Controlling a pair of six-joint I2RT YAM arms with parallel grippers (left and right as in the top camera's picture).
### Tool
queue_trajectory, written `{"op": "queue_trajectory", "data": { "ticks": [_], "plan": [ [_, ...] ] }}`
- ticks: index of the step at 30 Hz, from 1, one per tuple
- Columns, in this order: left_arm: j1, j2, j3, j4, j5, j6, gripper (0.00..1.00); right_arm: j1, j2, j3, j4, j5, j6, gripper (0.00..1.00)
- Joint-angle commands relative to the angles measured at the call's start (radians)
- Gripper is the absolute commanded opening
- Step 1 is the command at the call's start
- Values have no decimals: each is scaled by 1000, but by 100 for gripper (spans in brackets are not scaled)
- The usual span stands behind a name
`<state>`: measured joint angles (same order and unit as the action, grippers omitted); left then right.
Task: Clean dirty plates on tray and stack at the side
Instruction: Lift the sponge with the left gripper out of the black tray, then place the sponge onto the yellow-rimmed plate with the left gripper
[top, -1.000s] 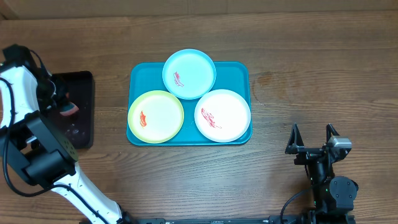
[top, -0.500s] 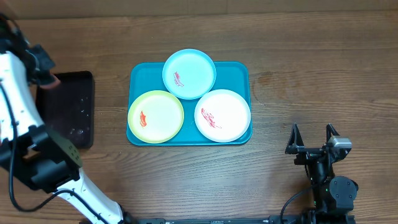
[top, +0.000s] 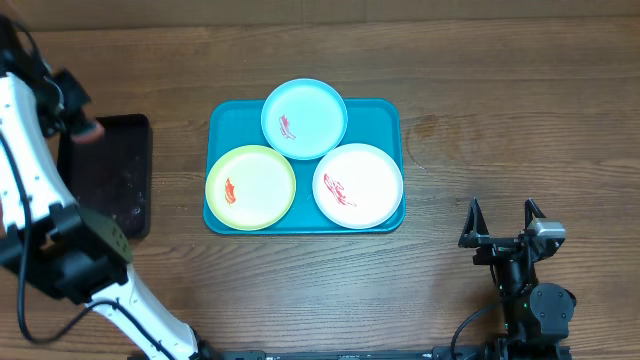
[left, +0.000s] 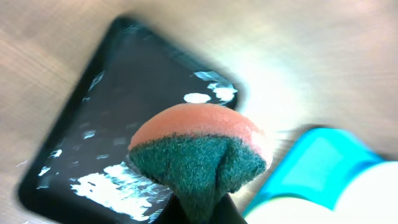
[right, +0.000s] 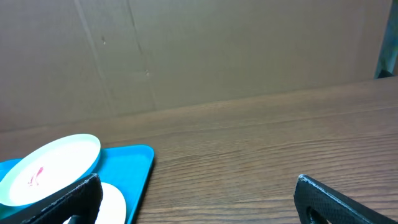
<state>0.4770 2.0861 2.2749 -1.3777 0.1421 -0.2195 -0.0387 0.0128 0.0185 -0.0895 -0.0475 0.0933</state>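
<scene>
No text, label, brand, number or sign can be read anywhere.

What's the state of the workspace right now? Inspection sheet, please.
Surface: wooden table, grain visible.
Job's things: turquoise tray holds light blue plate, yellow-green plate and white plate; each red-smeared, unstacked.
Clutter: black tray left of the turquoise tray, glistening.
Grippers: left gripper shut on sponge above the black tray; right gripper open, empty.
Cables: black cables loop beside the arm bases.
Surroundings: cardboard wall behind the table.
</scene>
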Motion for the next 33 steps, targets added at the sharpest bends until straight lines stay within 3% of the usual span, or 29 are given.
{"op": "queue_trajectory", "data": {
  "ticks": [1,5,9,13,22,33],
  "plan": [
    [-14,-87,51,-37,283,-23,4,-2,-10,-10,8,5,-5,100],
    [-73,-84,45,-149,412,50,4,-2,-10,-10,8,5,-5,100],
    [-198,-72,-14,-237,399,209,4,-2,-10,-10,8,5,-5,100],
    [-339,-70,-154,-211,366,238,4,-2,-10,-10,8,5,-5,100],
    [-573,-70,-537,50,50,-45,4,-2,-10,-11,8,5,-5,100],
    [-592,-70,-772,294,39,-144,4,-2,-10,-10,8,5,-5,100]
  ]
}}
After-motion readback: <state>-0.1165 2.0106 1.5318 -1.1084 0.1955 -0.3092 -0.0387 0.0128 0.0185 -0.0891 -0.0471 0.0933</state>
